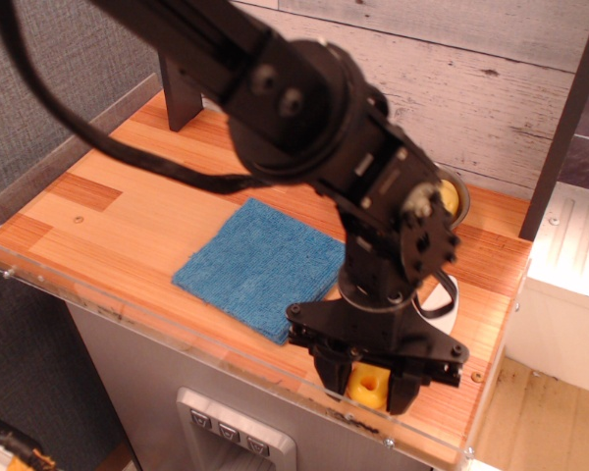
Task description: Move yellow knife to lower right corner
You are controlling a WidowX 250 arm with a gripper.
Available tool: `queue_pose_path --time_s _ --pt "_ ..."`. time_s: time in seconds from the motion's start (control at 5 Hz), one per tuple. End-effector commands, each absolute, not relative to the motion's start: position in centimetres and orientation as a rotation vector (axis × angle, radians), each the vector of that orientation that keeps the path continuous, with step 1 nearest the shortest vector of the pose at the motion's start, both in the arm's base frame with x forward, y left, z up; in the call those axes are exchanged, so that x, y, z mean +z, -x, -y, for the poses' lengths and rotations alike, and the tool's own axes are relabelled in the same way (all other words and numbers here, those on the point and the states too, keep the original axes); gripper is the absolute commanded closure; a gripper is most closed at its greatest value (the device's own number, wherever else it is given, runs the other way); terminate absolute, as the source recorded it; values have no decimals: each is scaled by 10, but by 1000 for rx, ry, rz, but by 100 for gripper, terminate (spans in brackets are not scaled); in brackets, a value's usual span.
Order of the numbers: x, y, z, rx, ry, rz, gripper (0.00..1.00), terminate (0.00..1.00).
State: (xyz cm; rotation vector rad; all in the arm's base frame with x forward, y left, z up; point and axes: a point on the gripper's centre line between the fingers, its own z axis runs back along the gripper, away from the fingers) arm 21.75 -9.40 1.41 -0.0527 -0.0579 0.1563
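Observation:
My gripper (369,381) hangs low over the front right part of the striped wooden countertop (128,211). Its two black fingers (331,372) stand close on either side of the chunky yellow handle (370,386) of the yellow knife, whose end hole shows. The knife's curved white blade (444,302) sticks out behind the wrist, just above or on the wood. The lower right corner (476,377), with its small screw and clear acrylic edge strip, lies just right of the gripper.
A blue cloth (260,263) lies flat on the counter left of the gripper. A round yellowish potato (453,198) shows behind the arm, its metal pot mostly hidden. A dark post (180,83) stands at the back left, another at the far right (567,118).

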Motion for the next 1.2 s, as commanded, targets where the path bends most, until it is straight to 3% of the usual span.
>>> queue_pose_path --time_s 0.0,0.2,0.4,0.6,1.0 --pt "66 -218 85 75 124 170 0 0" --pt "117 -219 63 -79 16 195 0 0" --pt "143 -220 26 -136 -42 215 0 0" --pt "144 -220 -7 -54 -70 217 0 0" --pt "142 -221 -23 6 13 195 0 0"
